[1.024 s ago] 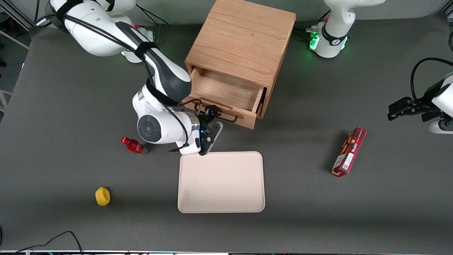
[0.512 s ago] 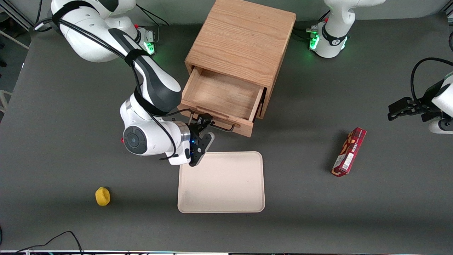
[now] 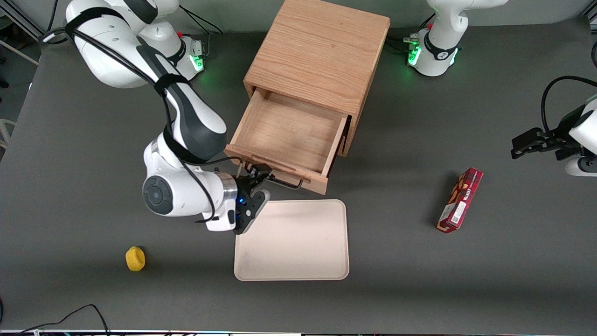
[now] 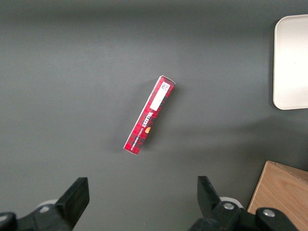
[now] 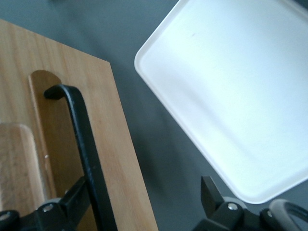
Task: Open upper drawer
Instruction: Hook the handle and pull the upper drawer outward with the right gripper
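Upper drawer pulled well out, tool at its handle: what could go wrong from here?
1. The light oak upper drawer already overhangs the wooden cabinet; further pulling might drag it free.
2. The tool at the black wire handle hovers near the cream plastic tray; descending could knock it.

The gripper (image 3: 259, 176), at the upper drawer's (image 3: 284, 130) black handle (image 3: 285, 183), is covering the handle's end toward the working arm in the front view. In the right wrist view, where the jaws are standing apart, handle and tray (image 5: 231, 86) are running off the picture's edge. The red box's (image 3: 459, 200) print is showing large enough to read in the left wrist view.
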You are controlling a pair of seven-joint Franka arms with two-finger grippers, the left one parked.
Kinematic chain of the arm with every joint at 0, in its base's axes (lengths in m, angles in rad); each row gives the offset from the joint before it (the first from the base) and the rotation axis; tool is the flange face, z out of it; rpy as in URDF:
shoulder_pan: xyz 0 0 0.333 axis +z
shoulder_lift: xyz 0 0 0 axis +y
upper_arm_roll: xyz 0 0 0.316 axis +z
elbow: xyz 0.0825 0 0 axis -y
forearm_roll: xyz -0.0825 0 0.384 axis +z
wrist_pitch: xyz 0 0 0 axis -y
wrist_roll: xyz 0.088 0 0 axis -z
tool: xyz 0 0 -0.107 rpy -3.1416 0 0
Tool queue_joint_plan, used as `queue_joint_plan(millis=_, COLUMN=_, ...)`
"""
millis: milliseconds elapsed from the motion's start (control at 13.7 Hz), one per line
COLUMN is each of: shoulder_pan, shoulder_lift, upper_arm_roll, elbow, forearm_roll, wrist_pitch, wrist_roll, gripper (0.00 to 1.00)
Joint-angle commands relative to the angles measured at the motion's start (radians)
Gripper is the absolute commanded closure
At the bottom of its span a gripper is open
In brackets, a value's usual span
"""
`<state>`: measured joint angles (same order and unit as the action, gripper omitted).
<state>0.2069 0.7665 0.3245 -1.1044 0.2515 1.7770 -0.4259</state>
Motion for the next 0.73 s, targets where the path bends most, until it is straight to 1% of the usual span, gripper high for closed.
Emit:
queue_joint_plan(millis=0, shoulder_pan=0.009, shoulder_lift=0.030, upper_arm_roll=-0.036, elbow=0.127, forearm_roll=-0.017, wrist_pitch=-0.062, wrist_roll=-0.054, gripper=0.00)
queue_joint_plan(millis=220, shoulder_pan=0.009, shoulder_lift=0.002, upper_arm_roll=-0.039, elbow=0.158, forearm_roll=-0.018, wrist_pitch=-0.065, wrist_roll=-0.050, gripper=0.00)
queue_joint_plan(millis=366, shoulder_pan=0.018, shoulder_lift=-0.111, upper_arm_roll=-0.050, elbow=0.138, forearm_roll=-0.029, wrist_pitch=-0.070, wrist_roll=-0.036, gripper=0.00)
queue_joint_plan(millis=439, shoulder_pan=0.022, shoulder_lift=-0.157, upper_arm_roll=-0.051, elbow=0.109, forearm_roll=-0.072, wrist_pitch=-0.097, wrist_roll=0.001, gripper=0.00)
queue_joint_plan(millis=512, shoulder_pan=0.020, shoulder_lift=-0.211, upper_arm_roll=-0.048, elbow=0.092, forearm_roll=-0.134, wrist_pitch=-0.131, wrist_roll=0.071, gripper=0.00)
queue_joint_plan(millis=659, shoulder_pan=0.013, shoulder_lift=-0.294, upper_arm_roll=-0.051, elbow=0.072, forearm_roll=-0.150, wrist_pitch=-0.249, wrist_roll=0.187, gripper=0.00)
